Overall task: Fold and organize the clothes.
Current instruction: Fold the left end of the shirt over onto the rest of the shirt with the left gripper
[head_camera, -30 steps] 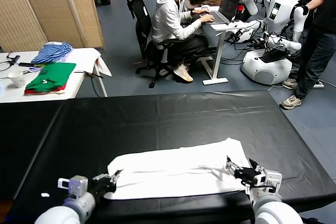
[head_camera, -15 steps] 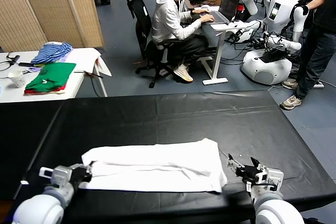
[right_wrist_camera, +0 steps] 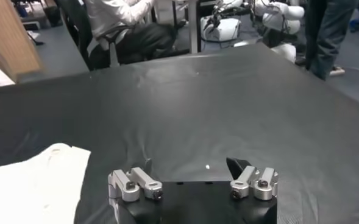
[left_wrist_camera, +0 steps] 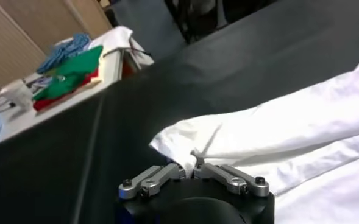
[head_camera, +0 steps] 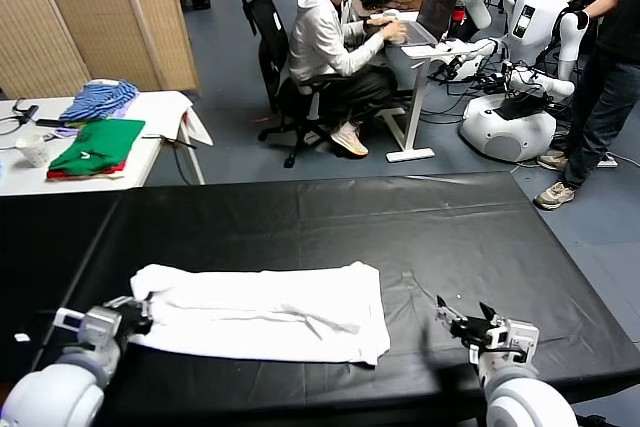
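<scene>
T-shirt (head_camera: pixel 265 312), white and folded into a long flat band, lies across the near part of the black table (head_camera: pixel 400 227), toward the robot's left side; no pink print shows on the upturned face. The left gripper (head_camera: pixel 135 315) sits at the band's left end, its fingers drawn together on the cloth's edge, as the left wrist view confirms: the tips (left_wrist_camera: pixel 191 165) meet on a pinched fold of the T-shirt (left_wrist_camera: pixel 277 140). The right gripper (head_camera: pixel 470 325) hovers over bare table near the front right edge, jaws spread wide and empty, well apart from the garment's right end (right_wrist_camera: pixel 39 182).

Progress, as judged: the lengthwise folds appear done, since the sleeves are tucked away and the shirt reads as one narrow strip. What seems left is folding the strip crosswise into a compact packet and setting it in order. A side table (head_camera: pixel 150 112) at far left carries a green folded garment (head_camera: pixel 100 144) and a blue striped cloth (head_camera: pixel 98 99), no part of this task.
</scene>
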